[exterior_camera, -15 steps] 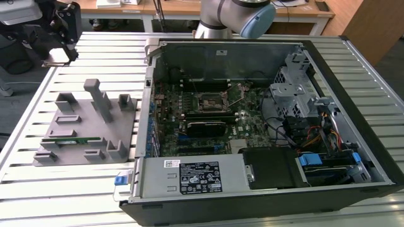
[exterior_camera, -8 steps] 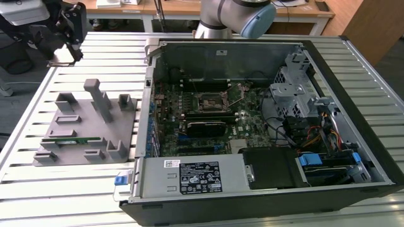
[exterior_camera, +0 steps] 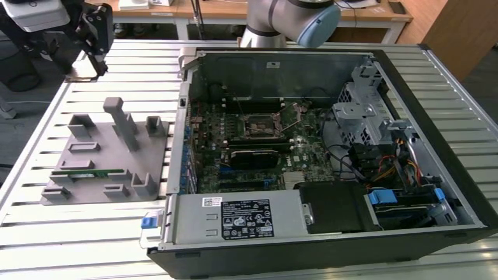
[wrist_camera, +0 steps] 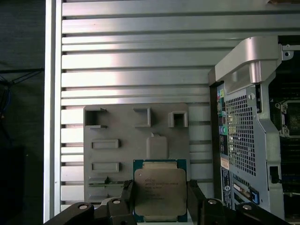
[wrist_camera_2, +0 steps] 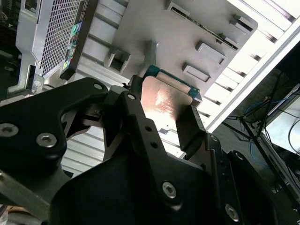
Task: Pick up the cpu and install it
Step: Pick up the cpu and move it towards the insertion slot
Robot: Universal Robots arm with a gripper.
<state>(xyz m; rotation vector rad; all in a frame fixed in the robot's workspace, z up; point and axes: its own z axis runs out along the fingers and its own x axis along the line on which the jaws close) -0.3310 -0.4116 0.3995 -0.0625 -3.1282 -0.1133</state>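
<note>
item 1, cpu (wrist_camera: 160, 187): you had it clamped by 2 opposite edges in the gripper (wrist_camera: 161, 201), its metal top facing the first wrist view, held clear of the slatted table (wrist_camera: 136, 56). pick-up judged done.

item 2, install: not done. in the exterior view the gripper hung at that view's left, well apart from the open computer case (exterior_camera: 435, 111). the socket (exterior_camera: 260, 124) on the motherboard looked bare, as far as you could tell.

item 3, surroundings: 1 grey fixture plate (exterior_camera: 105, 160) lay just beside the case and carried 1 green memory stick (exterior_camera: 90, 173). a power supply (exterior_camera: 233, 217) filled the case's near corner.

item 4, obstructions: the case wall (exterior_camera: 184, 134) stood between the gripper and the socket. the drive cage (exterior_camera: 358, 111) and loose cables (exterior_camera: 381, 169) crowded the socket's other side. approach judged tight.
</note>
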